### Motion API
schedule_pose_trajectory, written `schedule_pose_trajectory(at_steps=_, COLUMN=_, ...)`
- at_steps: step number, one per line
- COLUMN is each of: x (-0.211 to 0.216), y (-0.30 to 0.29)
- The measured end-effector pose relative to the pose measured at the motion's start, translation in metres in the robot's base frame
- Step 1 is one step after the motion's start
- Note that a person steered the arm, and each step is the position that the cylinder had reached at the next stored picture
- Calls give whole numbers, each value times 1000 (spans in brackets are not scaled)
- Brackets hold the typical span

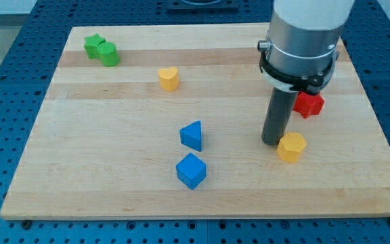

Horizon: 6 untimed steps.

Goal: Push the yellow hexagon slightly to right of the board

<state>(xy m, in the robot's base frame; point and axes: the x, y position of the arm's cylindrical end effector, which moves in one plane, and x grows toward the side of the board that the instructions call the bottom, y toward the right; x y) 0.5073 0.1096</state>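
Observation:
The yellow hexagon (292, 147) lies on the wooden board (114, 176), right of centre and toward the view's bottom. My tip (272, 141) rests on the board just to the hexagon's upper left, touching or nearly touching it. The rod and the arm's grey body rise above it and hide part of the board behind.
A red star block (309, 104) sits just right of the rod; the arm covers the area beside it. A blue triangular block (191, 135) and a blue cube (191, 170) lie left of my tip. A yellow heart (169, 78) and two green blocks (101, 51) sit farther toward the view's top left.

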Motion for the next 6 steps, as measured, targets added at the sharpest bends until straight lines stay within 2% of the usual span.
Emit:
schedule_pose_trajectory(at_steps=3, x=38, y=23)
schedule_pose_trajectory(at_steps=5, x=1, y=15)
schedule_pose_trajectory(at_steps=6, x=1, y=34)
